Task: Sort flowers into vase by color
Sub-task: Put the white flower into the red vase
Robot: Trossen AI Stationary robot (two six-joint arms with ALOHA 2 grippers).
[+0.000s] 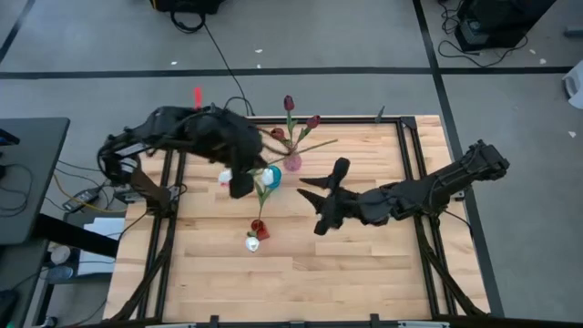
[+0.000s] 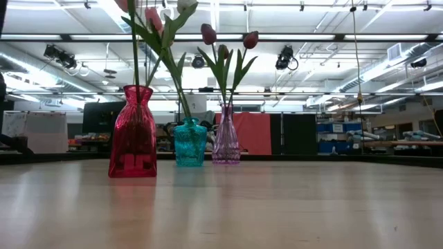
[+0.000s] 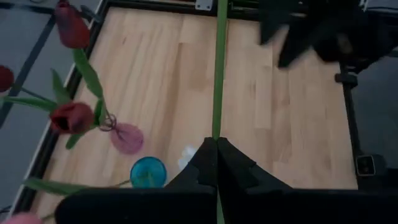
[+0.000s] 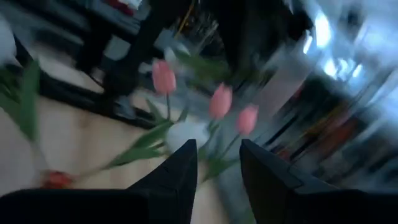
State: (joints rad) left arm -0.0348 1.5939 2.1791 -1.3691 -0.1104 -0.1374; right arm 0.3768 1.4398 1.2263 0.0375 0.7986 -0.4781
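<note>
Three vases stand in a row on the wooden table: a red vase point(image 2: 133, 131), a teal vase point(image 2: 190, 142) and a purple vase point(image 2: 226, 142). The purple vase holds three dark maroon tulips point(image 2: 208, 33). Pink and white tulip heads point(image 2: 156, 17) rise over the red and teal vases. My left gripper point(image 3: 217, 144) hangs above the teal vase point(image 3: 148, 171), shut on one flower's green stem point(image 1: 319, 144); that flower's head shows just left of the gripper. My right gripper point(image 4: 217, 162), right of the vases point(image 1: 317, 187), is open with nothing between its fingers. My left gripper pinches the thin green stem point(image 3: 217, 127) between its two shut fingers. The fingers slant down from the table's left. The stem runs on ahead of them toward the table's right and also passes back under them. It is lifted clear of the table.
Bare wood lies near and right of the vases. A black metal frame point(image 1: 408, 164) rims the table. Cables and boxes lie on the floor beyond the far edge.
</note>
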